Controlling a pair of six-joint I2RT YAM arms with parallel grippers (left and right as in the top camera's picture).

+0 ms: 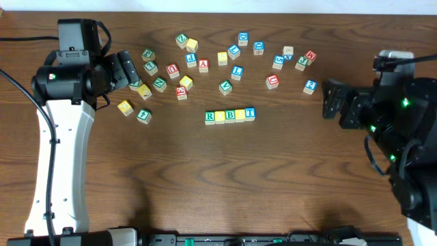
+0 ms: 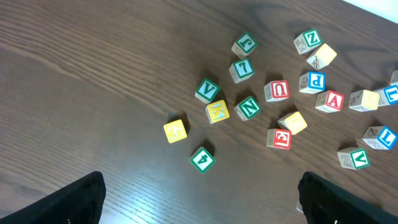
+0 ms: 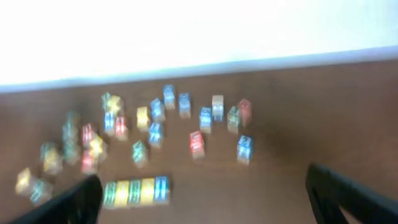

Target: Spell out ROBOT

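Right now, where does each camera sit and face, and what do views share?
Overhead: fixed above the dark wooden table, looking straight down; both arms show, left pincer and right pincer flanking the row of lettered wooden blocks.
Left wrist: on the left arm, looking down at scattered blocks; its black fingertips at the bottom corners.
Right wrist: on the right arm, blurred, looking across the table toward its far edge; fingertips likewise.
Shared: the row, overhead and right wrist; the green number-4 block, overhead and left wrist.
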